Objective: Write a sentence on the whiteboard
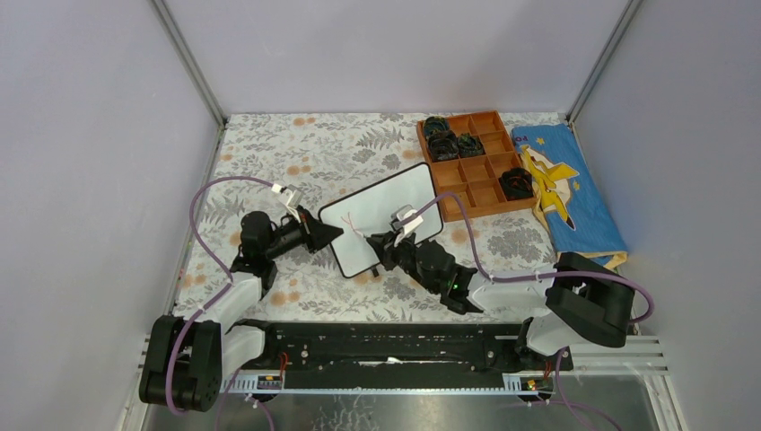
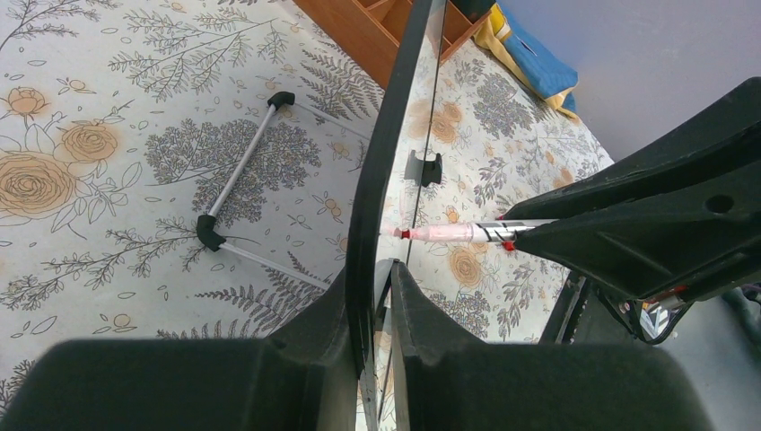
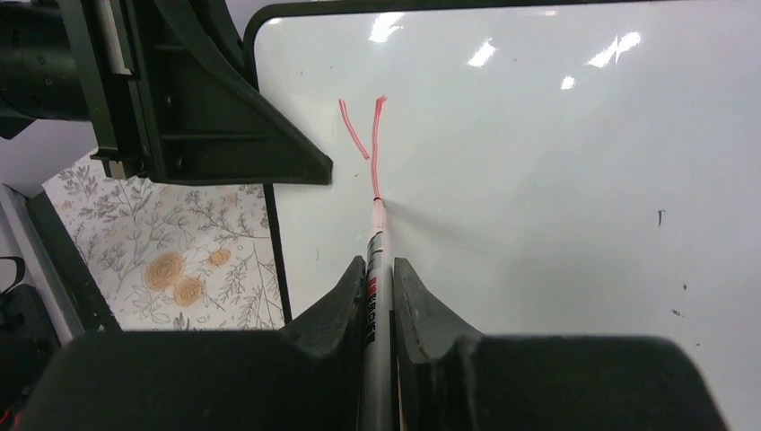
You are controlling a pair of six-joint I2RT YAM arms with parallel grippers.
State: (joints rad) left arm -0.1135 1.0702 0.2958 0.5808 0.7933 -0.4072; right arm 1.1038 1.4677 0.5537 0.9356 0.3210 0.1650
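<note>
**Operator:** Where is the whiteboard?

**Spotter:** Your whiteboard [image 1: 404, 193] is in the middle of the surface [image 1: 296, 148], just left of the brown tray [image 1: 471, 162]. Of the sentence [image 3: 374, 144] you have only two red strokes, set like a Y, near the corner by the left jaws.

**Operator:** And my arms?

**Spotter:** Your left arm [image 1: 242, 283] rises from its base and bends right. The left jaws are clamped on the board's left edge, and the left wrist view sees the black frame edge-on between them. Your right arm [image 1: 502, 285] stretches low to the left. The right jaws are closed on a marker [image 3: 377, 260]. Its barrel lies straight between them, and its tip touches the board at the foot of the longer stroke.

**Operator:** Anything you can't read?

**Spotter:** From above, the strokes are a faint smudge, and the right jaws overlap the board's near part. I can't tell how steeply the board tilts. The tray's dark contents are too small to name.
</note>
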